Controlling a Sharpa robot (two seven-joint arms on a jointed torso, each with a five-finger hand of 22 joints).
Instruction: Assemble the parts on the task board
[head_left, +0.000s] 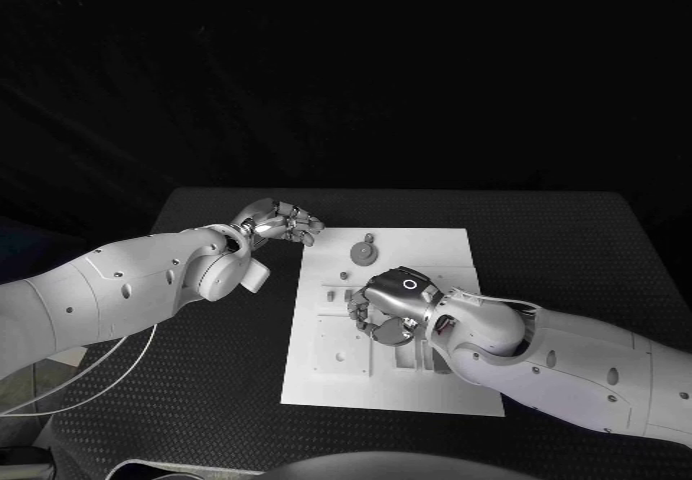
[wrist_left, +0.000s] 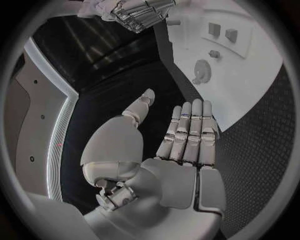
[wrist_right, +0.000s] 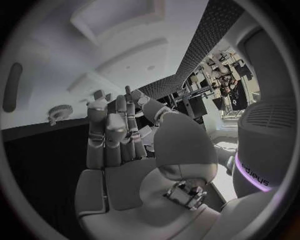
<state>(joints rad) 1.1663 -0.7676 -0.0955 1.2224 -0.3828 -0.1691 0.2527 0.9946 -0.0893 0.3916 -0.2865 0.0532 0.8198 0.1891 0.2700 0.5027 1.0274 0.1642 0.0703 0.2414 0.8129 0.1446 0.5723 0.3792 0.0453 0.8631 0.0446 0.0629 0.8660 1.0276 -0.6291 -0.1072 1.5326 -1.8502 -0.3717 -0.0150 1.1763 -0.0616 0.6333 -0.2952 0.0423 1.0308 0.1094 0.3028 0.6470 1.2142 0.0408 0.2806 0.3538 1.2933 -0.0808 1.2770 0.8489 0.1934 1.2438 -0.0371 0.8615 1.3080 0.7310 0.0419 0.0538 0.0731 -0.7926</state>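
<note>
The task board (head_left: 433, 390) carries a round grey part (head_left: 362, 251) near its far edge, untouched; the right hand (head_left: 387, 305) hovers mid-board, fingers closed on a part, so should lower squarely, while the left hand (head_left: 281, 222) waits open off the board's far left corner.

Black textured table (head_left: 577, 240); white cable (head_left: 101, 375) at its left.

The white board (head_left: 433, 390) lies in the middle of the table (head_left: 577, 230). The left hand (head_left: 281, 222) is over the table just beside the board's far left corner. The right hand (head_left: 387, 305) is over the middle of the board, above its raised blocks and slots. A round part with a short stem (head_left: 364, 251) lies on the board's far end, between the two hands.
</note>
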